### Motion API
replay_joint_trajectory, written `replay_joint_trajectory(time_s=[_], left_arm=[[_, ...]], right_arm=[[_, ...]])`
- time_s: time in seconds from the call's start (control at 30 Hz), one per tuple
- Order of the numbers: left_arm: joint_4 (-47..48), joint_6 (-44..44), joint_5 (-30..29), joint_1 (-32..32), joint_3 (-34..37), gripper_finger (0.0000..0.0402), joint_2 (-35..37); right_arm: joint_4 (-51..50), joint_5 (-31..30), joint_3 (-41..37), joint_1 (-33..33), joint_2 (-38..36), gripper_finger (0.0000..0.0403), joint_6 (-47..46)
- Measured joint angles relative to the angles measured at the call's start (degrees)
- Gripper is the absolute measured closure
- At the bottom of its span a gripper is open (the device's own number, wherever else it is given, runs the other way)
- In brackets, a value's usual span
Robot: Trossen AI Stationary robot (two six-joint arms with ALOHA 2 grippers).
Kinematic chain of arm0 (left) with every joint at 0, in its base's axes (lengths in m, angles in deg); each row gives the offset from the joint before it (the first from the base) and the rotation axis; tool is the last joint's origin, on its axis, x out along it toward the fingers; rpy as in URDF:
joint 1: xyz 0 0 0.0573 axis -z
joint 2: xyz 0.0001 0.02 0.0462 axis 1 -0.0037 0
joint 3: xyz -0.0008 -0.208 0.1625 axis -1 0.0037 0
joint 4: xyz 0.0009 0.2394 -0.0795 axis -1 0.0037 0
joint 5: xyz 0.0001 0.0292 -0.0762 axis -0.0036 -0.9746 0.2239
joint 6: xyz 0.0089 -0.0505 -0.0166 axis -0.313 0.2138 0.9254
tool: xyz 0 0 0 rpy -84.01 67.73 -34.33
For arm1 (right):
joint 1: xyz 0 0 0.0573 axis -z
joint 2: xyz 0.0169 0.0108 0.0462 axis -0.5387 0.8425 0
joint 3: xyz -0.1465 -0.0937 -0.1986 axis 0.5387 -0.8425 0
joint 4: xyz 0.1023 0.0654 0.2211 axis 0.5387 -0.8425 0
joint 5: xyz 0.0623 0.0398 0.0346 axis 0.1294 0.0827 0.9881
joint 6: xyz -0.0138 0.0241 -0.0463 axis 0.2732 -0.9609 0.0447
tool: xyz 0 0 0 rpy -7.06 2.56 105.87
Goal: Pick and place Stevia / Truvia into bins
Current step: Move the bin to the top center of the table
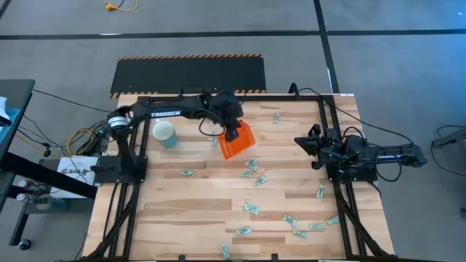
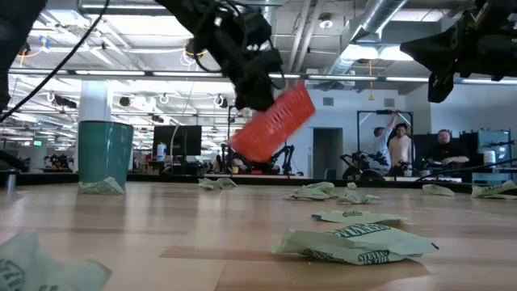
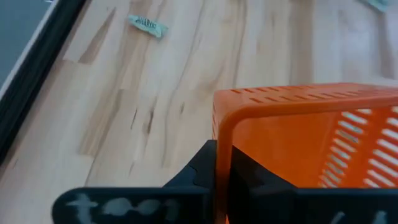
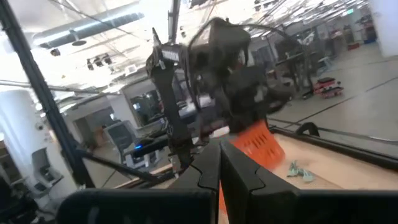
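Left gripper [image 1: 231, 133] pinching orange bin [image 1: 237, 143] rim, bin tilted, lifted off counter [image 1: 182, 211]. Stevia packets [image 1: 251, 209] scattered below, beyond. Right gripper [image 1: 304, 141] pressed together, waiting. Step: repositioning bin; next, set it flat near packets.

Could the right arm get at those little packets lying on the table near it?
Probably yes: the right gripper hangs shut and empty above the table, and the nearest packets lie loose on bare wood with nothing covering them.
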Motion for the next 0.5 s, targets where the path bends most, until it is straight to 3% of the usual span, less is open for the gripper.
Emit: replay_joint_trajectory(time_s=[0.2, 0.5], left_arm=[[6.3, -0.9, -0.6, -1.4, -9.6, 0.0401, -9.7], [14.1, -3.0, -0.5, -1.3, -29.5, 0.0401, -21.5]], right_arm=[[-0.8, -1.6, -0.1, 0.0, 1.3, 0.0403, -0.3], [-0.8, -1.6, -0.1, 0.0, 1.6, 0.0403, -1.1]])
